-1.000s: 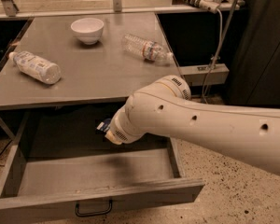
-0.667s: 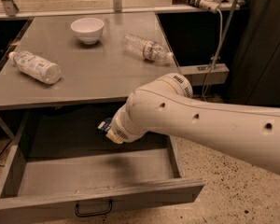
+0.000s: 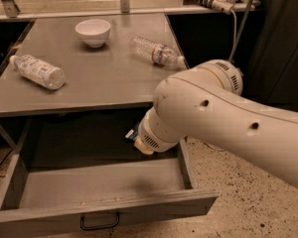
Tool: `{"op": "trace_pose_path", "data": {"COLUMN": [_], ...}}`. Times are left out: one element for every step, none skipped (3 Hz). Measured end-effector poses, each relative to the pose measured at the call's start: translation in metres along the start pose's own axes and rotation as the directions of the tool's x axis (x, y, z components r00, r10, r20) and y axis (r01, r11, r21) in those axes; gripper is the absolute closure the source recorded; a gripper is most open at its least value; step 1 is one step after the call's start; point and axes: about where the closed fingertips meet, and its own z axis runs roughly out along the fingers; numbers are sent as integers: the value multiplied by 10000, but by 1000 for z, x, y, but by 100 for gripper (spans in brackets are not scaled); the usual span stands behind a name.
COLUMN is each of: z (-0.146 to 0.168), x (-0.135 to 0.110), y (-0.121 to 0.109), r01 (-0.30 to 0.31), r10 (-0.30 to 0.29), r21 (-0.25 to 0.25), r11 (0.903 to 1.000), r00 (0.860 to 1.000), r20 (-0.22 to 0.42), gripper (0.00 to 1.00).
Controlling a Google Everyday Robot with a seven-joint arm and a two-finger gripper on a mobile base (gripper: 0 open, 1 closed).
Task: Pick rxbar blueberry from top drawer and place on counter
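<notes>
The white arm hides nearly all of the gripper at the back right of the open top drawer, whose front panel is cut off by the lower edge.

The white arm enters from the right edge of the frame and slants up toward the centre, filling much of the middle right. A rounded elbow joint with a yellowish ring bulges at its top, right of centre. The arm narrows to a vented wrist just below the middle of the frame, pointing left and away from the camera. The gripper sits beyond the wrist, almost wholly hidden behind it.
</notes>
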Motion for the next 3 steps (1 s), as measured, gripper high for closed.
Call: {"op": "trace_pose_path", "data": {"z": [-27, -49, -58], "x": [1, -21, -48], "y": [-10, -25, -40], "r01": [-167, -86, 52], "r10": [172, 49, -156], "r21": [537, 1073, 1326], "r11": [9984, 9942, 9912], "r00": [9998, 9994, 9969], "r20": [-84, 352, 774], "gripper": [100, 100, 100]}}
